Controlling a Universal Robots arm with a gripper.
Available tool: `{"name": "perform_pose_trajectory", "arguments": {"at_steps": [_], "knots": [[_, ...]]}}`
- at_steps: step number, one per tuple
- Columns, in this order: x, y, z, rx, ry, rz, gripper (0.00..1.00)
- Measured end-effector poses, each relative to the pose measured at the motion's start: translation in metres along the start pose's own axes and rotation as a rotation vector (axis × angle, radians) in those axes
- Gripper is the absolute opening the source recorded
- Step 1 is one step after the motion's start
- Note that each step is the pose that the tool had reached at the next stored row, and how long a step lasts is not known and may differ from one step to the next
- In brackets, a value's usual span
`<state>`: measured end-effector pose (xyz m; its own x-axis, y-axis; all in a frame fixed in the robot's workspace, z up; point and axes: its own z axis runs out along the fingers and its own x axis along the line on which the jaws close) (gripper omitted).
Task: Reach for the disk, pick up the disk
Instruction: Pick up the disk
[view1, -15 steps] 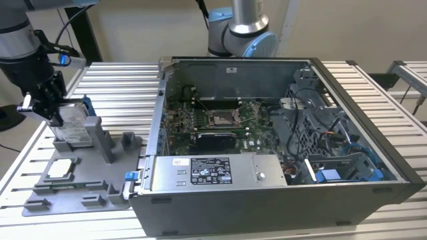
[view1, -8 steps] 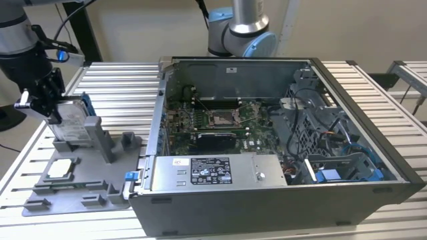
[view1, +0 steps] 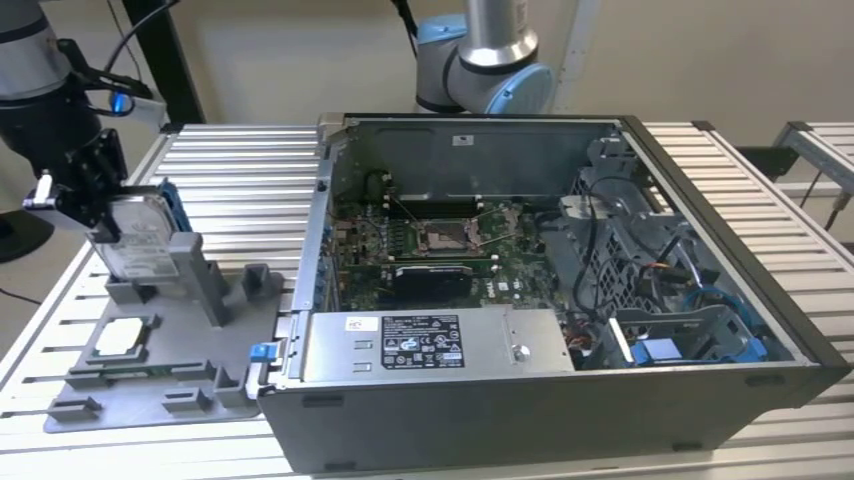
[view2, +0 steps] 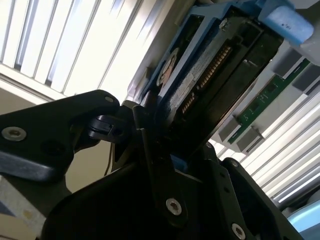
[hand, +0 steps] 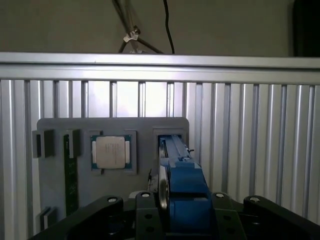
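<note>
Where the slatted counter (view1: 227, 160) carries a grey fixture tray (view1: 200, 350) at the exterior view's left, the disk (view1: 140, 235) stands on edge over the tray's upright slot, left of the open computer case (view1: 561, 400), with the gripper (view1: 100, 205) clenched on its upper part. In the second wrist view one of the fingers (view2: 150, 155) presses a face of the disk, the fingertips being hidden. Whether the disk's lower edge rests in the slot cannot be made out; the first wrist view shows its blue bracket (hand: 187, 185) edge-on, near a square chip (hand: 111, 151).
</note>
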<state>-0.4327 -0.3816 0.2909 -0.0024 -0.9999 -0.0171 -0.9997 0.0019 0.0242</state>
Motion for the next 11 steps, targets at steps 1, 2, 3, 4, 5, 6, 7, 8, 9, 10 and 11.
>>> {"name": "perform_pose_trajectory", "arguments": {"at_steps": [1, 2, 3, 4, 5, 6, 7, 8, 9, 10, 11], "knots": [[0.0000, 0.0000, -0.0011, -0.0001, 0.0001, 0.000, 0.00], [0.0000, 0.0001, -0.0024, 0.0000, 0.0000, 0.000, 0.00], [-0.0001, 0.0001, -0.0037, 0.0000, 0.0000, 0.000, 0.00], [-0.0001, 0.0001, -0.0050, 0.0000, 0.0000, 0.000, 0.00], [-0.0001, 0.0002, -0.0063, 0.0000, 0.0000, 0.000, 0.00], [-0.0001, 0.0002, -0.0076, -0.0001, 0.0001, 0.000, 0.00], [-0.0001, 0.0002, -0.0089, 0.0000, 0.0000, 0.000, 0.00], [-0.0002, 0.0003, -0.0101, -0.0001, 0.0000, 0.000, 0.00], [-0.0002, 0.0003, -0.0113, 0.0000, 0.0000, 0.000, 0.00], [-0.0002, 0.0003, -0.0126, -0.0001, 0.0000, 0.000, 0.00], [-0.0002, 0.0003, -0.0139, 0.0000, 0.0000, 0.000, 0.00]]}}
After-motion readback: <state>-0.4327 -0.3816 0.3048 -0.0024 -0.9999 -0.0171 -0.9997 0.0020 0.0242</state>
